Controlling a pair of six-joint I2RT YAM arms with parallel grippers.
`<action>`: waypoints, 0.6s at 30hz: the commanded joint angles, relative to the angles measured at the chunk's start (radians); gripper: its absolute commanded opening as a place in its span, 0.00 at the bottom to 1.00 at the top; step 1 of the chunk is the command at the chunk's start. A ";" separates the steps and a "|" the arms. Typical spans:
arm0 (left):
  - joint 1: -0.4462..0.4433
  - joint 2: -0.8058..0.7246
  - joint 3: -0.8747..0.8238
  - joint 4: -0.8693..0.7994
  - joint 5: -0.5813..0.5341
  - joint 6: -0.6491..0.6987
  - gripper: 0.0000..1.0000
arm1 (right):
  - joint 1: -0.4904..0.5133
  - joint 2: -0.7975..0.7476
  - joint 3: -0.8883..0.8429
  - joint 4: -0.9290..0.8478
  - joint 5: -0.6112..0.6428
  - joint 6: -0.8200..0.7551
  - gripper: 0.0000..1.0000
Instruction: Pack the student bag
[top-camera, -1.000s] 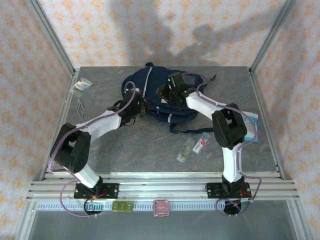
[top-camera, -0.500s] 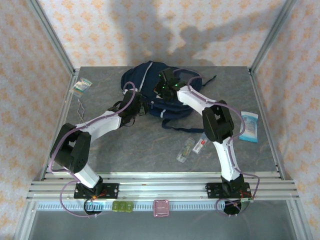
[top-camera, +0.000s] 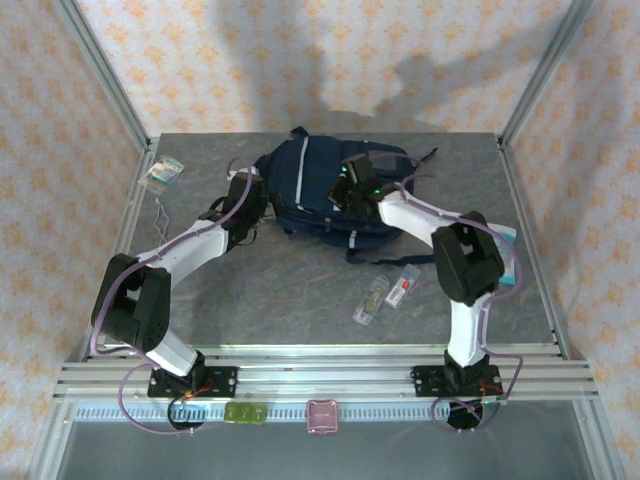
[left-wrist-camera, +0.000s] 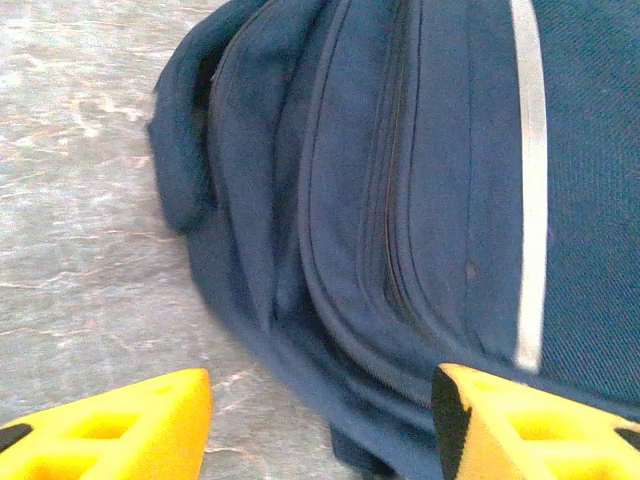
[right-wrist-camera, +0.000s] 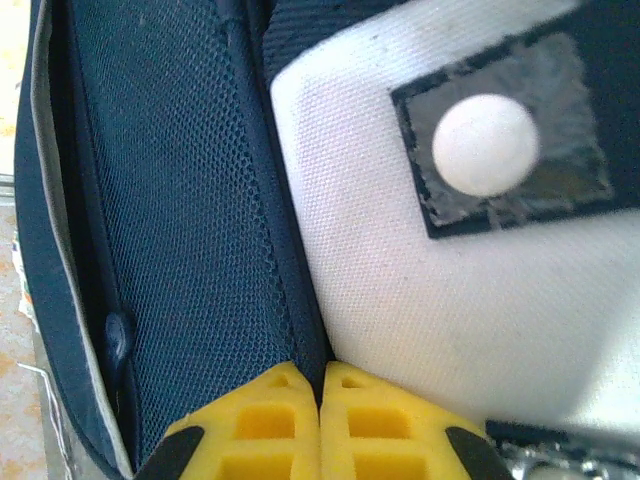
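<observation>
The student bag (top-camera: 305, 180), navy blue with a grey stripe, lies at the back middle of the table. My left gripper (top-camera: 258, 200) stands open at the bag's left side; in the left wrist view its yellow fingers (left-wrist-camera: 130, 425) flank the bag's lower edge (left-wrist-camera: 420, 200) without touching it. My right gripper (top-camera: 340, 190) rests on top of the bag. In the right wrist view it (right-wrist-camera: 322, 375) is shut on a dark fabric seam of the bag (right-wrist-camera: 180, 200), between blue mesh and a white patch (right-wrist-camera: 450, 290) that carries a round white snap (right-wrist-camera: 485, 145).
Two small clear packets (top-camera: 372, 300) (top-camera: 405, 285) lie on the table in front of the bag. A green-and-white packet (top-camera: 163, 172) sits at the back left, a thin wire (top-camera: 160, 215) near it. A light blue pack (top-camera: 508, 240) shows behind the right arm. Metal frame posts border the table.
The right gripper has shut on the bag's seam. The bag shifted left, then back to the right. The left gripper has drawn back to the left and opened wider.
</observation>
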 joint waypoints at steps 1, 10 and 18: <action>-0.019 -0.011 -0.009 0.046 0.110 0.022 0.59 | -0.016 -0.092 -0.069 0.028 -0.037 0.026 0.00; -0.185 0.036 -0.020 0.097 0.024 0.022 0.65 | -0.023 -0.086 -0.037 0.261 -0.236 0.084 0.00; -0.214 0.120 0.011 0.105 -0.085 0.004 0.67 | -0.023 -0.082 -0.034 0.243 -0.224 0.075 0.00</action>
